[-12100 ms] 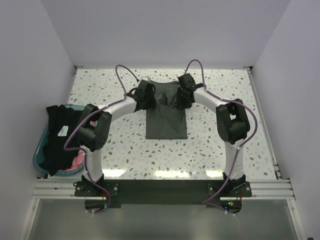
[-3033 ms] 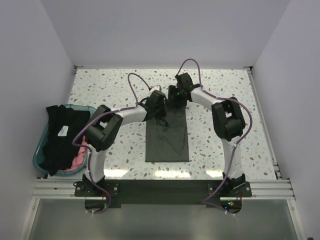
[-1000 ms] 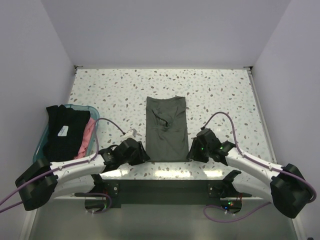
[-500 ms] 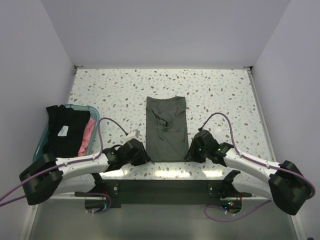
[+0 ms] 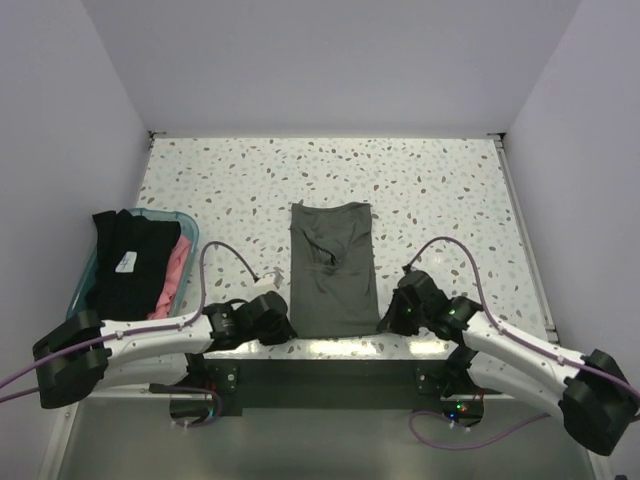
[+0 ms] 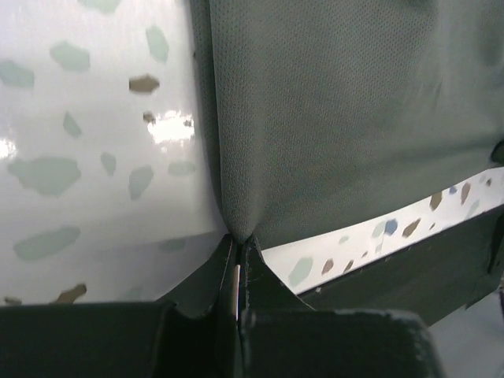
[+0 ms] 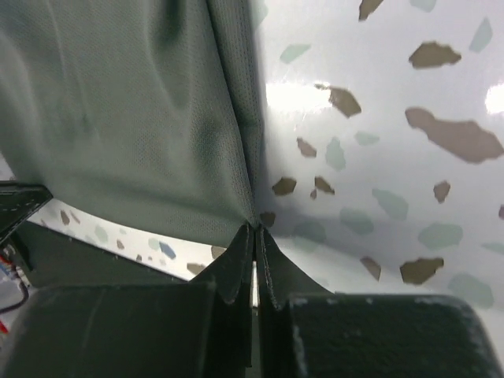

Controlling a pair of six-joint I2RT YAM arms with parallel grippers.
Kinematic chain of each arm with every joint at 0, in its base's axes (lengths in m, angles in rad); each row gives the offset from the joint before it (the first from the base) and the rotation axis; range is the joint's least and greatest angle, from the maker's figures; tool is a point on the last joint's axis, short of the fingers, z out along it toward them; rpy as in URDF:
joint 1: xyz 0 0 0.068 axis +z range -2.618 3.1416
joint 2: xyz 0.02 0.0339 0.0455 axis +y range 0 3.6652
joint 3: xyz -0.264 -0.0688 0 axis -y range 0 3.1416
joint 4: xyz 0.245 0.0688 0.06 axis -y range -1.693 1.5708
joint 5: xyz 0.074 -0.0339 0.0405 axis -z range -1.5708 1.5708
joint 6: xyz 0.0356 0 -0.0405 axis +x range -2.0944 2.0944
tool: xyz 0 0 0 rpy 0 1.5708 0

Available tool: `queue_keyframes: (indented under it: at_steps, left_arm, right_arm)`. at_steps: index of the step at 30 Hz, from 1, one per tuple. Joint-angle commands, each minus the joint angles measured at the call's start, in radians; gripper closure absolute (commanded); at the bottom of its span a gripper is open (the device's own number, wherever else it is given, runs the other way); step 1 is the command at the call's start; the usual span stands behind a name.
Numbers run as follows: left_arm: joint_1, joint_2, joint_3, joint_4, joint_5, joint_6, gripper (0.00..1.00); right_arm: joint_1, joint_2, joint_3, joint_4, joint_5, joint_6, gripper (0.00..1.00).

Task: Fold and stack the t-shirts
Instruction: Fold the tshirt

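green shirt (image 5: pixel 333 270) flat, tabletop centre toward near edge | left gripper (image 6: pixel 238 250) pinching its near-left corner | right gripper (image 7: pixel 255 235) pinching near-right | dragging it toward near edge

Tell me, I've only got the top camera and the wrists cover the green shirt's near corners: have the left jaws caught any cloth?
Observer: Yes. The left wrist view shows the left jaws shut on the near corner of the olive-green t-shirt, cloth drawn to a point between them.
Operator: And the right side?
Observer: The right wrist view shows the right jaws shut on the other near corner, pinching the shirt's folded edge.
Operator: Is the cloth near the pinches bunched up?
Observer: No. Both wrist views show it fairly smooth, with soft creases fanning from each pinch.
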Motion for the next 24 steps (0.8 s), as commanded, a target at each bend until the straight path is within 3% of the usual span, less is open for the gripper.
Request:
queue_keyframes:
  at_steps: [1, 7, 15, 24]
  left_arm:
    - [-0.053, -0.068, 0.012, -0.201, -0.061, -0.031, 1.0]
    - [-0.056, -0.14, 0.136, -0.31, -0.15, 0.025, 1.0]
    - [0.178, -0.01, 0.374, -0.232, -0.15, 0.285, 1.0]
    - [0.404, 0.212, 0.629, -0.077, -0.043, 0.428, 1.0]
  right_arm:
    - [0.016, -0.119, 0.03, -0.177, 0.002, -0.024, 1.0]
    - [0.016, -0.18, 0.18, -0.311, 0.109, -0.09, 1.0]
    - [0.001, 0.075, 0.506, -0.297, 0.287, -0.265, 1.0]
    - [-0.172, 0.405, 0.79, -0.112, 0.185, -0.401, 1.0]
